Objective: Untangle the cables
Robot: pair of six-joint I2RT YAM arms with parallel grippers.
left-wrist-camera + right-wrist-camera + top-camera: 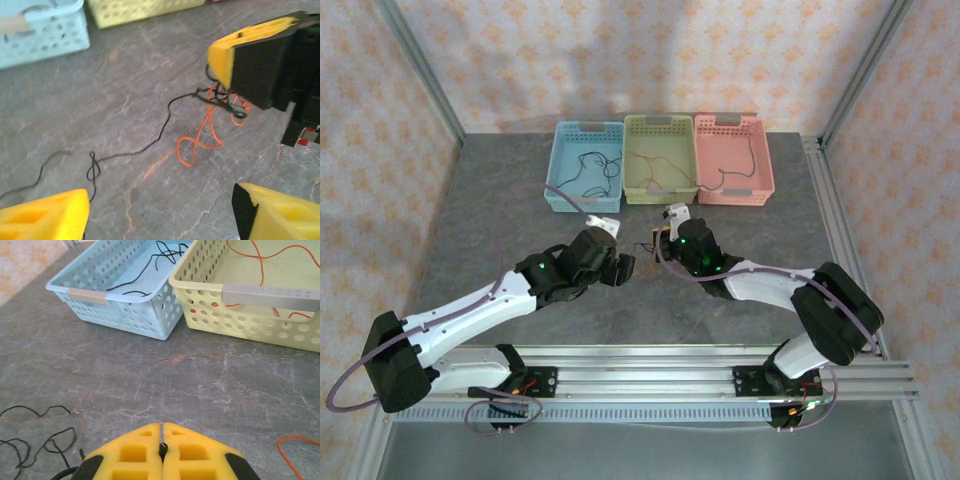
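Cables (220, 102): black-orange knot hangs at right pincer (162, 442) tip, pads together, clamped on knot. Loose ends trail onto tabletop (150, 65). Left pincer (160, 220) fingers apart, near trailing black strand. More cables in baskets (660, 122).

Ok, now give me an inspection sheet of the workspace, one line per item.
Surface: grey stone-look table, flat.
Job's things: tangle of black cable and orange cable mid-table; more wires lie in the blue basket, green basket and pink basket.
Clutter: nothing seen.
Grippers: left gripper open, holding nothing; right gripper shut on the tangle.
Cables: lilac hoses run along both arms.
Surroundings: patterned walls, aluminium rail at the near edge.
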